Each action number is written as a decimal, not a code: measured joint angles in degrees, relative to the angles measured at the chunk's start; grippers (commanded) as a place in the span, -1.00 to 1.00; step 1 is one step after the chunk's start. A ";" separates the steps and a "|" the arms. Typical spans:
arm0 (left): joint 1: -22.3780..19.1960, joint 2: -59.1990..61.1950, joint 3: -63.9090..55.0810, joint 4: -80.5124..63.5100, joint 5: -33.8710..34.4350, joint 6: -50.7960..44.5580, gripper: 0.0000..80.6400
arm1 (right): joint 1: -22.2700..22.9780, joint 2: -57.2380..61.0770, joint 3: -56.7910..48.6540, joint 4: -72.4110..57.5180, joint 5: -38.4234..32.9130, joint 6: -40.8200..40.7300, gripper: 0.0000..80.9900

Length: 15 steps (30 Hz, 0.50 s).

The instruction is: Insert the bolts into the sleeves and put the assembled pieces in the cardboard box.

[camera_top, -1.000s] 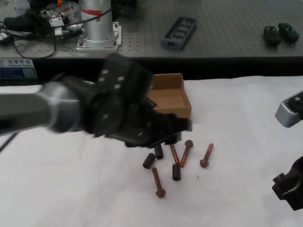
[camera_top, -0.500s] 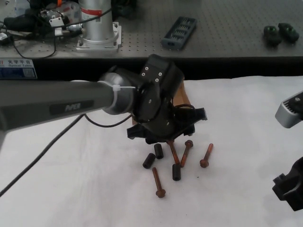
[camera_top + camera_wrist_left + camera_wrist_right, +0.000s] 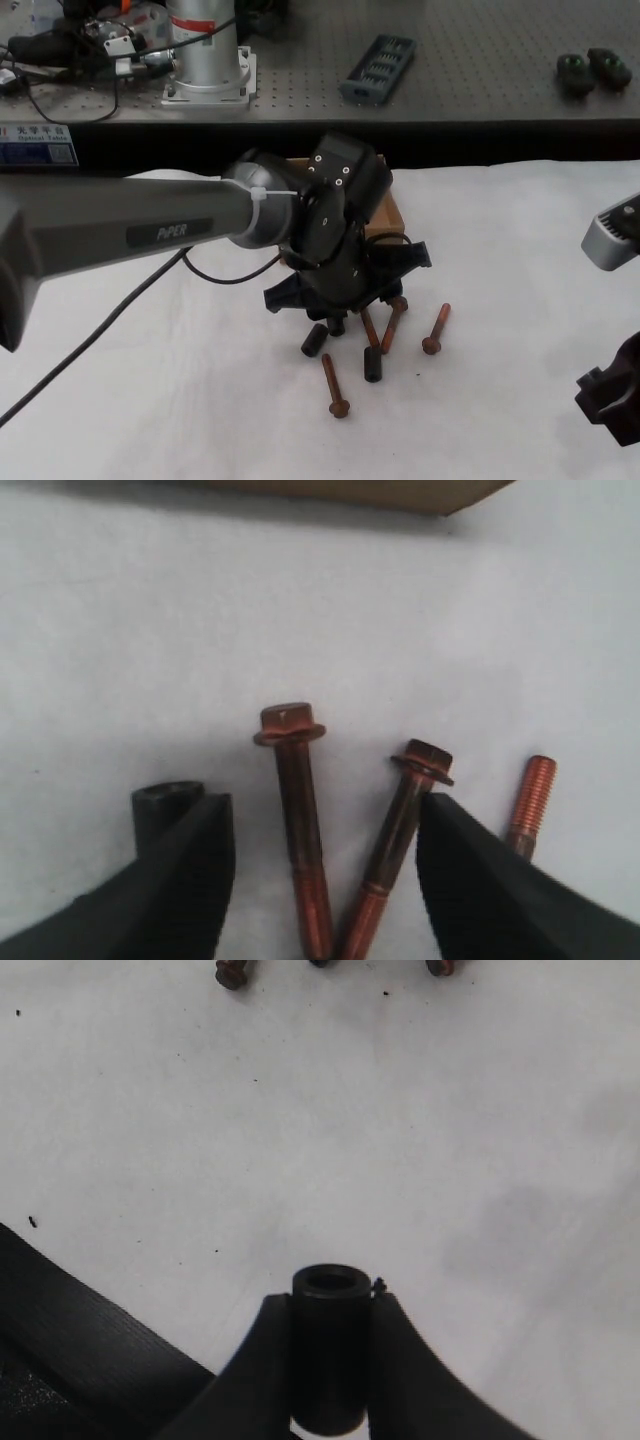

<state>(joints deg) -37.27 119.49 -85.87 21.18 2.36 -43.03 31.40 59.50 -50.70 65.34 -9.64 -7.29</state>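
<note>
The left gripper (image 3: 325,880) hangs low with its fingers spread. Two copper-coloured bolts (image 3: 300,820) lie between them, heads pointing away, and a black sleeve (image 3: 165,802) sits just beside the outer face of one finger. The left arm (image 3: 150,235) stretches across the white cloth (image 3: 500,230), wrist bent down just in front of the cardboard box (image 3: 388,210). The right gripper (image 3: 330,1385) pinches a second sleeve (image 3: 330,1340), well apart from the bolts.

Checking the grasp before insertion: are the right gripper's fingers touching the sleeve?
Touching. In the right wrist view the right gripper has both fingers pressed against the sides of the black sleeve, no gap.
</note>
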 measured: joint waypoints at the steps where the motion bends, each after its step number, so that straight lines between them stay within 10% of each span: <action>1: 0.00 0.00 0.00 0.00 -0.26 0.00 -0.01 | 0.00 0.00 0.00 0.00 0.00 0.00 -0.93; 15: -0.39 2.00 -0.17 -0.41 0.06 -2.35 -0.01 | 0.00 0.00 0.00 0.00 0.00 0.00 -0.93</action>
<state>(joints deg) -37.65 121.50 -86.04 20.77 2.42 -45.39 31.40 59.50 -50.70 65.34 -9.64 -7.29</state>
